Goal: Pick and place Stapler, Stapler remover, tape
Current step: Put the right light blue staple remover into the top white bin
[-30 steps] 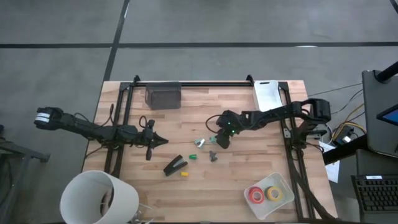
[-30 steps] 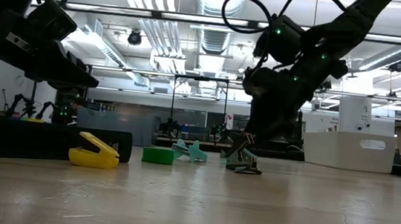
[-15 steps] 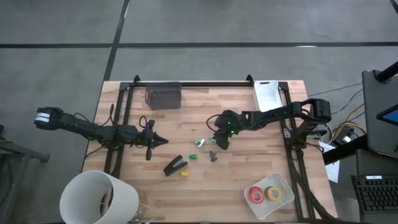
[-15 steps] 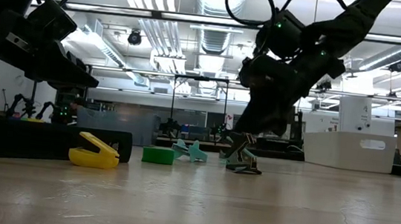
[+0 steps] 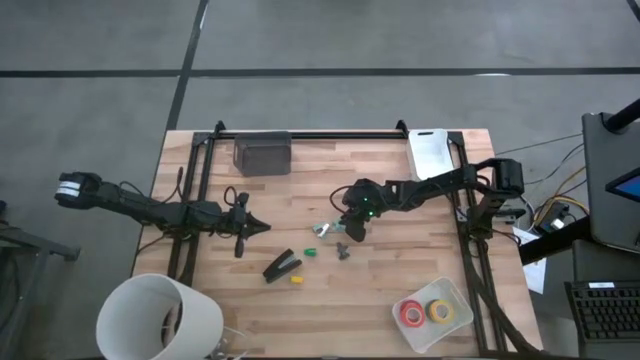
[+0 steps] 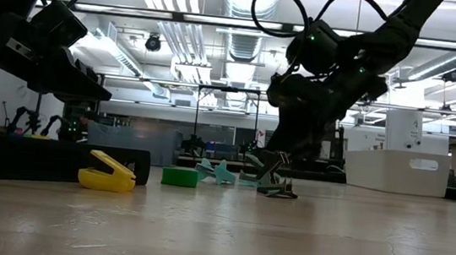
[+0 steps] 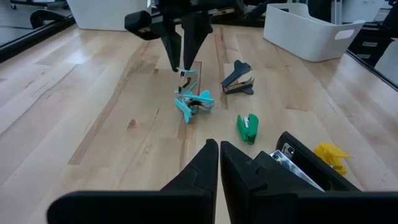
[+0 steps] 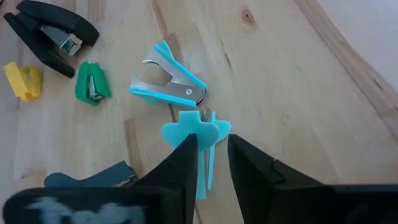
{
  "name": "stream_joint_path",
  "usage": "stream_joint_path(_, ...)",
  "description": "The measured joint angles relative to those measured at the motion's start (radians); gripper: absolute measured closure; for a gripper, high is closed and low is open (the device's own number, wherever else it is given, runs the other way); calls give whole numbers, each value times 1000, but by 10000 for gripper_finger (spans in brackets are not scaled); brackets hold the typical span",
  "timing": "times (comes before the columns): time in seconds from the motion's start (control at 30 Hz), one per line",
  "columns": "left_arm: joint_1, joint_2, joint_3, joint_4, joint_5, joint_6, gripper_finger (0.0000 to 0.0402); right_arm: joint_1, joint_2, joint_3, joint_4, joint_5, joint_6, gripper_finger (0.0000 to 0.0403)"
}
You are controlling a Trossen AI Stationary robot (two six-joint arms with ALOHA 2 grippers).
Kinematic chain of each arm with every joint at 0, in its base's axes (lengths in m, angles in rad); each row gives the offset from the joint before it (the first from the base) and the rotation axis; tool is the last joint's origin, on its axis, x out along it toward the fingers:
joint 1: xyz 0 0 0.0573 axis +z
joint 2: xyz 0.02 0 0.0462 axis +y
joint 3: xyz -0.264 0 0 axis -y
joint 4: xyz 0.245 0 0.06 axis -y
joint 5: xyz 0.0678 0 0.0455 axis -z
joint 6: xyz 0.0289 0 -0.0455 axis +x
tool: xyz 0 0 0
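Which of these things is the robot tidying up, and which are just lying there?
For the job: stapler, teal staple remover, green mini stapler, yellow mini stapler, grey staple remover, tape rolls.

Just lying about: white bucket, dark box, white bin.

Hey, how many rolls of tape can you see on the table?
2: a red roll and a yellow roll, side by side in the white tray. More could be hidden underneath.
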Motion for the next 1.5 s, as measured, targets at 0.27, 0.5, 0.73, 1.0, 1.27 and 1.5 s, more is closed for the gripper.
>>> stream_joint_path(0.27, 0, 0, 0, 0, 0, 0, 382, 0, 1, 0, 17, -1, -26, 339)
stream_joint_path(0.5, 0, 0, 0, 0, 0, 0, 382, 0, 1, -1, 21, -1, -87, 352)
stream_joint_path(0.73, 0, 0, 0, 0, 0, 0, 381, 2, 2, -1, 28, -8, -149, 360)
stream_joint_path(1.0, 0, 0, 0, 0, 0, 0, 383, 2, 2, -1, 70, -33, -151, 358)
stream_joint_path(1.27, 0, 0, 0, 0, 0, 0, 382, 6, 2, -1, 64, -52, -149, 358)
stream_joint_path(1.5, 0, 0, 0, 0, 0, 0, 381, 17, 2, -1, 73, -71, -162, 360)
